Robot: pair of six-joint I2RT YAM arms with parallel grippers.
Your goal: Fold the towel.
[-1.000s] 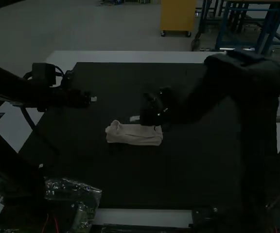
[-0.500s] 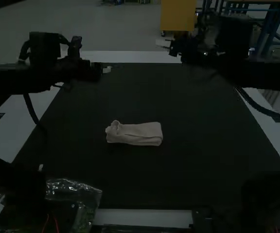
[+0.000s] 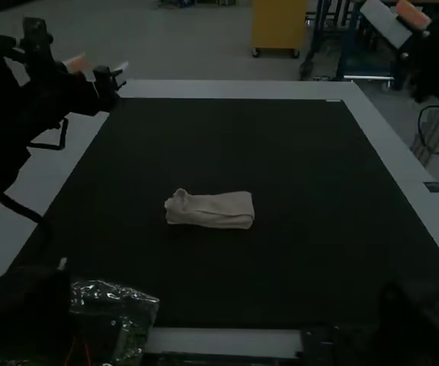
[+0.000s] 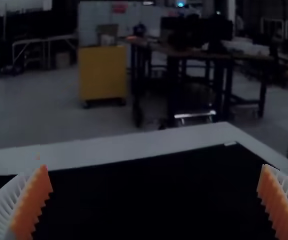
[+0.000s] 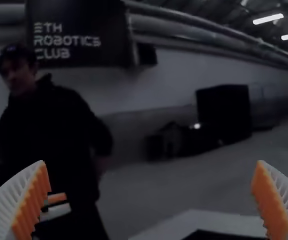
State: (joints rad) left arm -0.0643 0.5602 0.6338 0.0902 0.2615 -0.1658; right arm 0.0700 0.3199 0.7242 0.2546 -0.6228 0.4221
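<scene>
The pale towel (image 3: pixel 213 210) lies folded into a compact narrow bundle near the middle of the dark mat, its left end bunched up. Over the table's back left corner, well away from the towel, is my left gripper (image 3: pixel 99 67), open. Its ribbed fingers stand wide apart in its own wrist view, the left gripper (image 4: pixel 155 200) holding nothing. My right gripper (image 3: pixel 397 21) is raised high beyond the table's back right corner. Seen from its wrist, the right gripper (image 5: pixel 151 200) is open too, nothing between its orange pads.
A dark mat (image 3: pixel 303 259) covers most of the white table (image 3: pixel 227 90). Crumpled clear plastic (image 3: pixel 113 296) lies at the near left, by the left arm's base.
The right gripper has left the towel, rising back and to the right. My left gripper has gone up and back. The towel has kept its place and shape.
</scene>
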